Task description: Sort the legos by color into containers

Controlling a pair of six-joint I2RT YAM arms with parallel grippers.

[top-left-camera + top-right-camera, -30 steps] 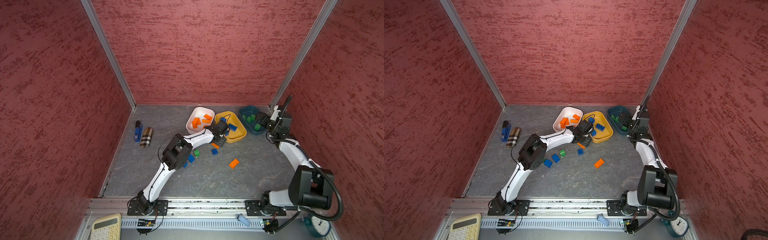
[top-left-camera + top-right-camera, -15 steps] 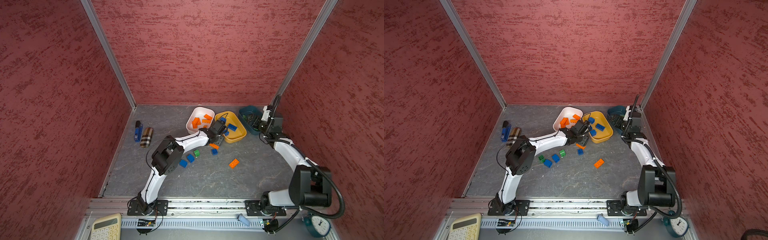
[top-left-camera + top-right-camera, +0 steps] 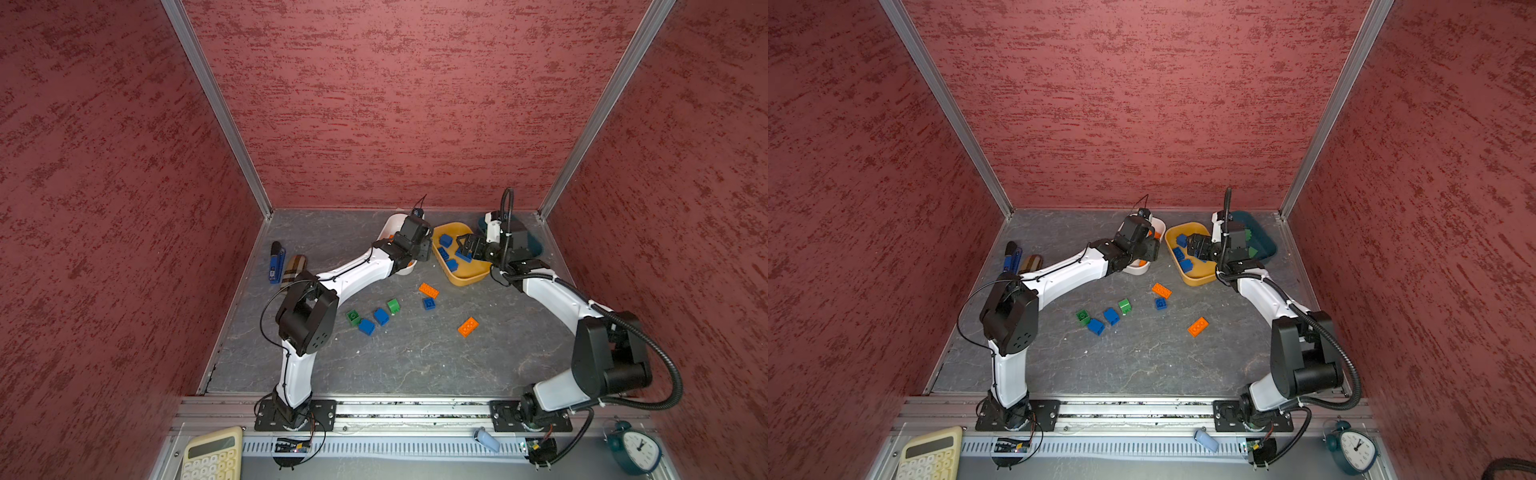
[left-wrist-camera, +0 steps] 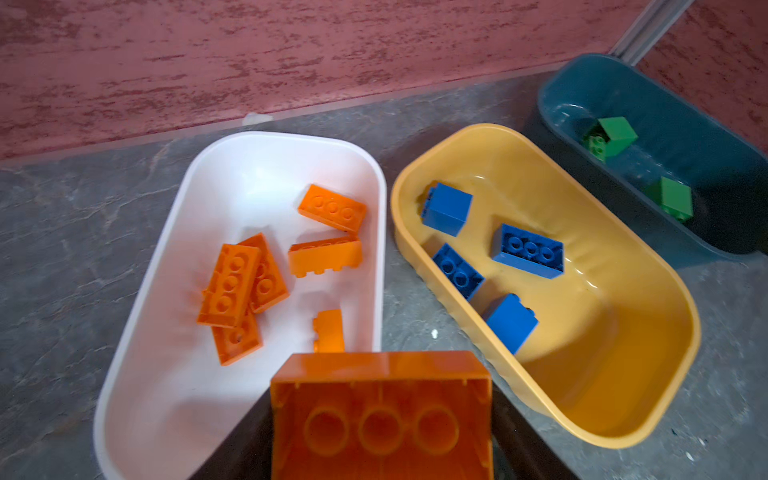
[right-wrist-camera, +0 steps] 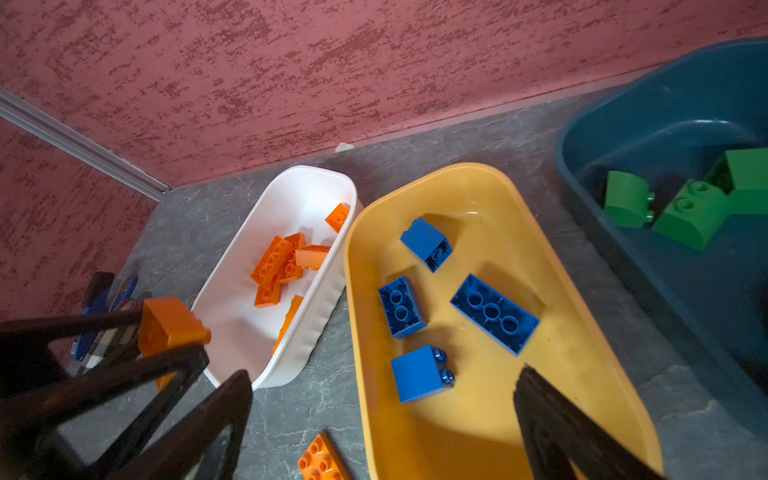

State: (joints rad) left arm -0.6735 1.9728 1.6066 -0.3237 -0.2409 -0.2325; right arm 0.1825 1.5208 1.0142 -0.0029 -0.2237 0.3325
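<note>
- your left gripper (image 5: 164, 338) is clamped on an orange brick (image 4: 380, 415), just over the near end of the white tub (image 4: 137, 332).
- your right gripper (image 5: 386, 419) stands wide open above the yellow tub (image 4: 623, 332), blue bricks (image 5: 494, 313) below it.
- nearer your bases than both grippers, seven loose legos (image 3: 381, 316) lie on open desk (image 3: 415, 365); the teal tub (image 3: 1262, 239) is partly hidden.
</note>
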